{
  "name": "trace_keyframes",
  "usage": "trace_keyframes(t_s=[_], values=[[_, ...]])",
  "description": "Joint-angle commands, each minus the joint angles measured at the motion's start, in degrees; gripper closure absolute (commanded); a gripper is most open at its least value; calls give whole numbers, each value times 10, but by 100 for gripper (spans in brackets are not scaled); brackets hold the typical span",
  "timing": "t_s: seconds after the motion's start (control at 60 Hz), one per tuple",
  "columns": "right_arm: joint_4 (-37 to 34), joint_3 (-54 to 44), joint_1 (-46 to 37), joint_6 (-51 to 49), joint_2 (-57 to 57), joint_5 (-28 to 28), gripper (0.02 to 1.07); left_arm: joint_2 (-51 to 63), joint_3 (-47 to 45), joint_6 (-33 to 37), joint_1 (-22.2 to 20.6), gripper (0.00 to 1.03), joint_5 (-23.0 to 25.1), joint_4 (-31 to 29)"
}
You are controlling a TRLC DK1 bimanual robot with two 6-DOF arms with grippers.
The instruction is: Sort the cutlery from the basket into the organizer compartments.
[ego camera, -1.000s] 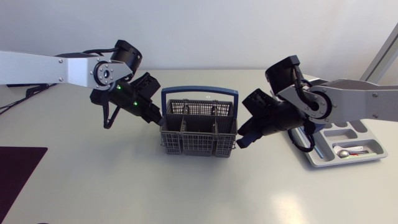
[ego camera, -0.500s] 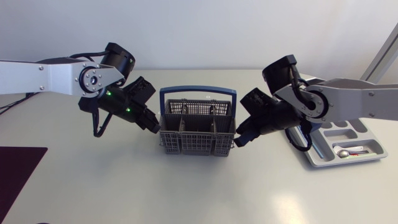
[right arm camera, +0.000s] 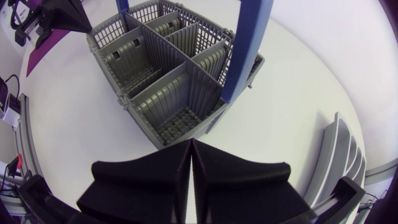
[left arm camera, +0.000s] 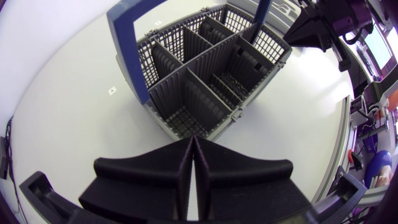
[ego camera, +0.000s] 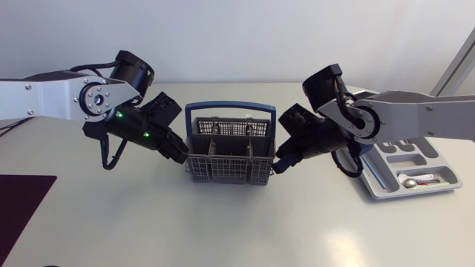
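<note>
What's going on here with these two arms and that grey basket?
Two robot arms flank a grey cutlery basket with a blue handle. The left gripper is at the basket's left side and the right gripper at its right side. Both have their fingers closed with nothing between them. Seen from the wrist cameras, the basket's compartments look empty. The organizer on the right side of the table holds a few small utensils, apparently including a spoon.

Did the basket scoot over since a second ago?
Yes. In the head view the basket has slid a little toward my left arm's side, away from the organizer, which has stayed put.
</note>
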Motion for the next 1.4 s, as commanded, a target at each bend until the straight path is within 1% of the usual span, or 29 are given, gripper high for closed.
trace_keyframes(t_s=[0.0, 0.083, 0.383, 0.45, 0.617, 0.783, 1.117, 1.383], values=[[7, 15, 3, 16, 13, 7, 102, -11, -20, 14, -2, 100, 7, 1], [8, 16, 3, 16, 13, 20, 102, -11, -22, 15, -3, 100, 8, 1], [8, 27, -5, 19, 12, 28, 102, -15, -30, 15, -9, 100, 14, 0], [7, 23, -7, 19, 9, 28, 102, -32, -28, 16, -4, 100, 14, 0], [6, 12, -8, 19, -4, 28, 102, -62, -14, 32, 32, 100, 18, -24], [5, 12, -3, 24, -4, 31, 102, -51, -26, 40, 36, 100, 18, -23], [6, 16, 5, 26, 0, 41, 102, -13, -35, 40, -4, 100, 18, -20], [9, 18, 16, 29, 2, 50, 102, -11, -40, 40, -7, 100, 18, -20]])
